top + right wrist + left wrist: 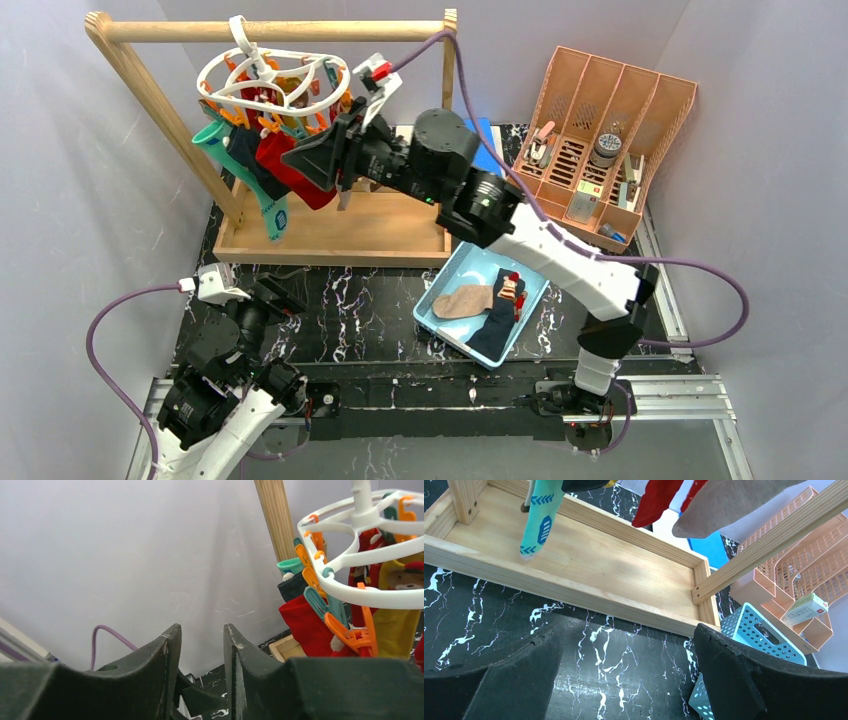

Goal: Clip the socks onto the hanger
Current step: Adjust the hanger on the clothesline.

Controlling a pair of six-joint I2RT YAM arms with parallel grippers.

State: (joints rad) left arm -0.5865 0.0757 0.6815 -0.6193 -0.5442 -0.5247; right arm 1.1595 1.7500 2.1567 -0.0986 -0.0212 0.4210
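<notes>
The white ring hanger (270, 78) with orange and teal clips hangs by its hook from the wooden rail. Teal (236, 170), navy (250, 160) and red (297, 175) socks hang clipped to it. My right gripper (312, 158) is raised beside the red sock, just under the ring, jaws a little apart and empty. In the right wrist view (201, 635) the hanger (360, 592), a red sock (302, 622) and a mustard sock (400, 620) sit to its right. My left gripper (285, 305) is open and empty well above the table, and shows in the left wrist view (626, 640).
A blue tray (438, 300) at centre right holds a beige sock (465, 300), a navy sock (495, 322) and a red patterned sock (512, 288). The wooden rail frame (330, 235) stands at the back. A peach organizer (640, 110) stands at the back right.
</notes>
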